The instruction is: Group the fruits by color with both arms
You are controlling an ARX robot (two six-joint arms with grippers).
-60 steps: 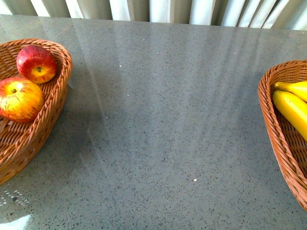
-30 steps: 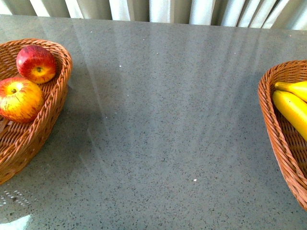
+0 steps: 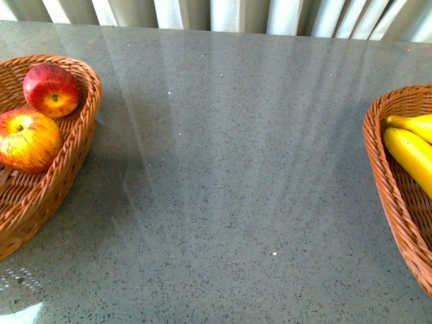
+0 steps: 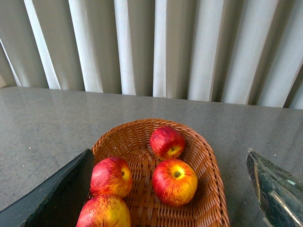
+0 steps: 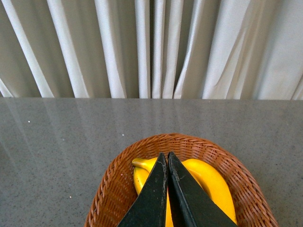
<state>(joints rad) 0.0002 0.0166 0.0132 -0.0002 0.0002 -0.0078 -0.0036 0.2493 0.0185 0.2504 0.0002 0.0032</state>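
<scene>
In the front view, two red apples with yellow patches (image 3: 50, 89) (image 3: 27, 140) lie in the left wicker basket (image 3: 84, 128). Yellow bananas (image 3: 412, 154) lie in the right basket (image 3: 378, 162); neither gripper shows there. The left wrist view has several apples (image 4: 174, 182) in the basket (image 4: 208, 161), with my left gripper (image 4: 168, 152) open above them and nothing between its fingers (image 4: 61, 198). Seen from the right wrist, my right gripper (image 5: 166, 154) is shut and empty above the bananas (image 5: 208, 182) in their basket (image 5: 109, 189).
A grey speckled tabletop (image 3: 229, 169) stretches between the two baskets. Pale pleated curtains (image 3: 223, 13) hang along the table's far edge. Both baskets run partly out of the front view.
</scene>
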